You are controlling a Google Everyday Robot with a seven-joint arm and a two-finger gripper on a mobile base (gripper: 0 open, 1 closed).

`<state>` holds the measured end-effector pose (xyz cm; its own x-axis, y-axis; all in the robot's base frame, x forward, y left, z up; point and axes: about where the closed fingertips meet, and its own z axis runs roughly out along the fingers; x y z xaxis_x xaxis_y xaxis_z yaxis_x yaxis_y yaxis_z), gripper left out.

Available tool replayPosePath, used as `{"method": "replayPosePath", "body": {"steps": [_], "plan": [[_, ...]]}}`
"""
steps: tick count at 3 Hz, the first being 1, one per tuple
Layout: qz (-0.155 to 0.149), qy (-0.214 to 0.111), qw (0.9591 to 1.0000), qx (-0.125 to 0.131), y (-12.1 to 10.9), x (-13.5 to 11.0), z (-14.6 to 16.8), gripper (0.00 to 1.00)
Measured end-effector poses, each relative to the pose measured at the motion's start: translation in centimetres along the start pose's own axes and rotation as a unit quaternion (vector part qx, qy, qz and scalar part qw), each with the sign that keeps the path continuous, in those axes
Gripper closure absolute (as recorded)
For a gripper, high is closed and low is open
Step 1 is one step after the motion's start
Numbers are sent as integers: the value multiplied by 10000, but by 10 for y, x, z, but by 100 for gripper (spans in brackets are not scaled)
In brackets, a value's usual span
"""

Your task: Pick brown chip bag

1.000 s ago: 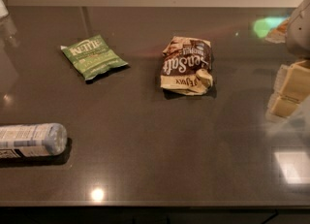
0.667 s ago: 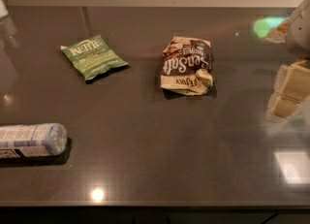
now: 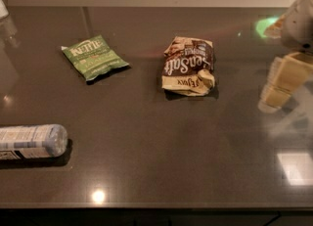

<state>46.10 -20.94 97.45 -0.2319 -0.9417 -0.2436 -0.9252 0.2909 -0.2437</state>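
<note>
Task barely begun: the brown chip bag lies untouched on the table, just right of frame centre, crumpled, white script facing up. Nothing lifted, nothing grasped yet. All left to do: reach over, close on bag, lift.

The gripper hangs at the right edge of the frame, well apart from the bag, to its right and slightly lower. It touches and holds nothing. How far open it is: fully.

Distractors: green chip bag at upper left, bottle lying at lower left edge.
</note>
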Motion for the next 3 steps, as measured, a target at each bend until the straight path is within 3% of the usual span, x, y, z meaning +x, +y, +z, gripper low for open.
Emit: {"method": "replayPosePath", "body": {"steps": [1, 3], "plan": [[252, -365, 9990, 37, -43, -27, 24, 0], [674, -745, 9949, 114, -92, -58, 58, 0]]}}
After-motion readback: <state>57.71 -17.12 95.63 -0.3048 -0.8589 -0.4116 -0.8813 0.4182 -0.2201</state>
